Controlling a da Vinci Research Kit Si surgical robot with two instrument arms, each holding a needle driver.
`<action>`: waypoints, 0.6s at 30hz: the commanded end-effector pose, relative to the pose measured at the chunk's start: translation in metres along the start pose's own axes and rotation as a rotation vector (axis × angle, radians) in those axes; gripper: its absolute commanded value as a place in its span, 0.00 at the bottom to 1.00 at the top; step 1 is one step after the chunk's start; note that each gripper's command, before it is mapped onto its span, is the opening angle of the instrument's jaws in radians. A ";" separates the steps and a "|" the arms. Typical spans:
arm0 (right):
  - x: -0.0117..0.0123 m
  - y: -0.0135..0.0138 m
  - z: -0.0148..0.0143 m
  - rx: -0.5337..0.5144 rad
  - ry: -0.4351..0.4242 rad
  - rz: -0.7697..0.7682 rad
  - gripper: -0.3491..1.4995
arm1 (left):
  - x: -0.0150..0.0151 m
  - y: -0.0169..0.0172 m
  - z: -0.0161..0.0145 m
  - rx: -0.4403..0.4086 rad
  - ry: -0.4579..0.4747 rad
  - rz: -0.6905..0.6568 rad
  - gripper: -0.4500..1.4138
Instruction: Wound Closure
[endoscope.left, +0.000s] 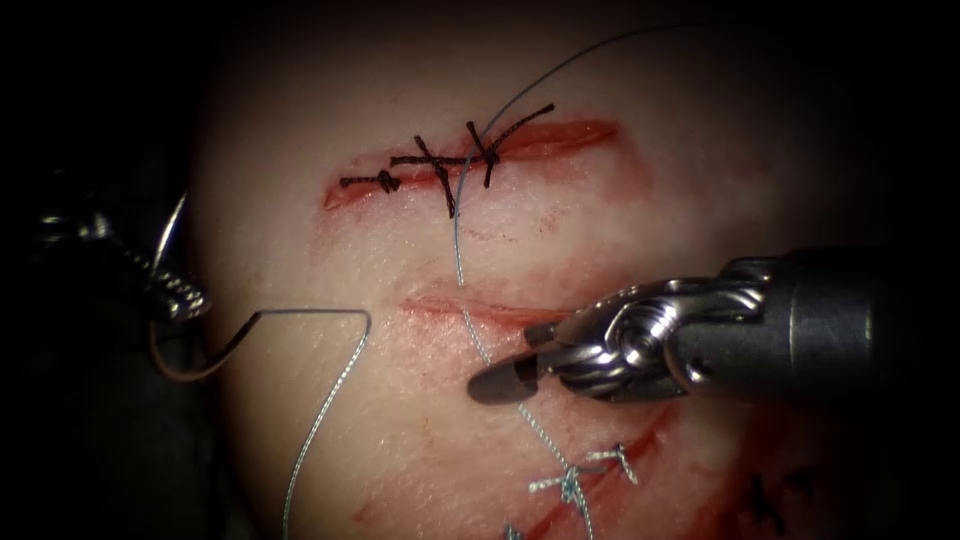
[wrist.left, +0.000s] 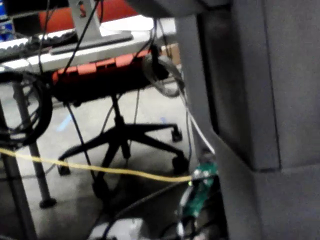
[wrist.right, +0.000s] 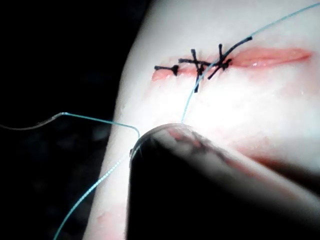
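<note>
Presently my L pincer clamps needle mid-curve, off tissue, left of cut; R pincer open over thread; prob. between bites, next move needs gentle tension.

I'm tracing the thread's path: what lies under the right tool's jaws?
Under the right tool the thread runs down over the tissue; its stretch beneath the jaws is covered.

Two tools — the right over the tissue, the left at its edge. One needle, one pale thread. Several cuts — the upper carries three dark stitches.
</note>
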 end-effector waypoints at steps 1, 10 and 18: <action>0.0006 -0.0002 0.0013 0.006 -0.009 -0.012 0.41 | -0.0001 -0.0007 0.0004 0.000 -0.001 0.000 0.00; 0.0004 0.0003 0.0015 0.017 -0.028 -0.023 0.00 | -0.0002 -0.0008 0.0005 0.004 -0.002 0.001 0.00; -0.0040 0.0035 -0.0049 -0.079 -0.131 -0.039 0.00 | -0.0004 -0.0010 0.0006 0.014 -0.001 0.004 0.00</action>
